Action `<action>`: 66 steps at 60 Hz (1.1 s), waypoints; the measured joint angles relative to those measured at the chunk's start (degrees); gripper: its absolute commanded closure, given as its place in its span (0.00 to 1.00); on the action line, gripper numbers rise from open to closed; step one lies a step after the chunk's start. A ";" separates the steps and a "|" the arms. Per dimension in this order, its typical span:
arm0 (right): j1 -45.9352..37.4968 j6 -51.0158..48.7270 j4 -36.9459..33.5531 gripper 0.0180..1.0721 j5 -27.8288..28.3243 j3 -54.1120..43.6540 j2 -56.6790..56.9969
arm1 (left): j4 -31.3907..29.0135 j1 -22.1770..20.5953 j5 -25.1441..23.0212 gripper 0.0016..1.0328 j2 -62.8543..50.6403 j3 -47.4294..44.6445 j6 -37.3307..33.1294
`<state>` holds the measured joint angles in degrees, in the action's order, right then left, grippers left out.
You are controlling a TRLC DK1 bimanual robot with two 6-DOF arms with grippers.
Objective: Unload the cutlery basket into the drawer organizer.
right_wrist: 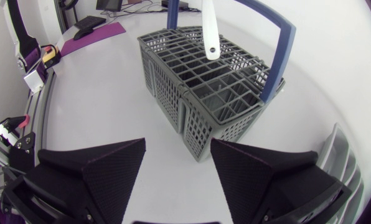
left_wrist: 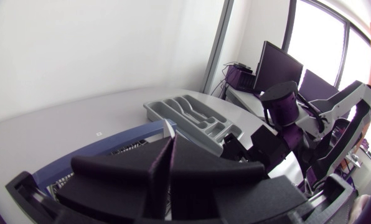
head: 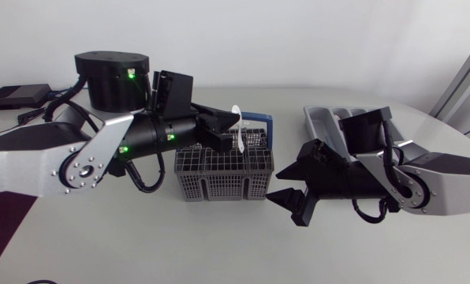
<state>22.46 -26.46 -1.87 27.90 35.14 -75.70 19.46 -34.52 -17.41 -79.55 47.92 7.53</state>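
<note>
With my left gripper (head: 227, 131) fingers pinching a white utensil (head: 236, 113) just above the cutlery basket (head: 219, 178) at frame centre, and my right gripper (head: 288, 196) fingers spread beside it, the drawer organizer (head: 315, 123) at upper right looks bare, so I judge the unloading barely begun.

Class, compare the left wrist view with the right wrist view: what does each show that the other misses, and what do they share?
Only the left wrist view shows the compartments of the grey plastic drawer organizer, my right arm, and the left pincer shut on the white plastic utensil. Only the right wrist view shows the open grid cells of the grey mesh cutlery basket and the open right pincer. Both show the basket's blue handle and the utensil.
</note>
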 measured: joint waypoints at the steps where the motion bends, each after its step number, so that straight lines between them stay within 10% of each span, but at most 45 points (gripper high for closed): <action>1: -0.02 -0.26 0.00 0.26 0.00 0.00 0.28 | -0.11 0.00 -0.13 0.88 0.24 0.00 0.00; 66: 0.20 -15.23 -12.22 0.13 20.85 2.40 8.31 | -25.07 -3.15 -23.85 0.97 6.12 0.02 -22.60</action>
<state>22.65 -41.69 -14.09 48.75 37.54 -67.40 -5.61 -37.67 -41.25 -73.43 47.94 -15.07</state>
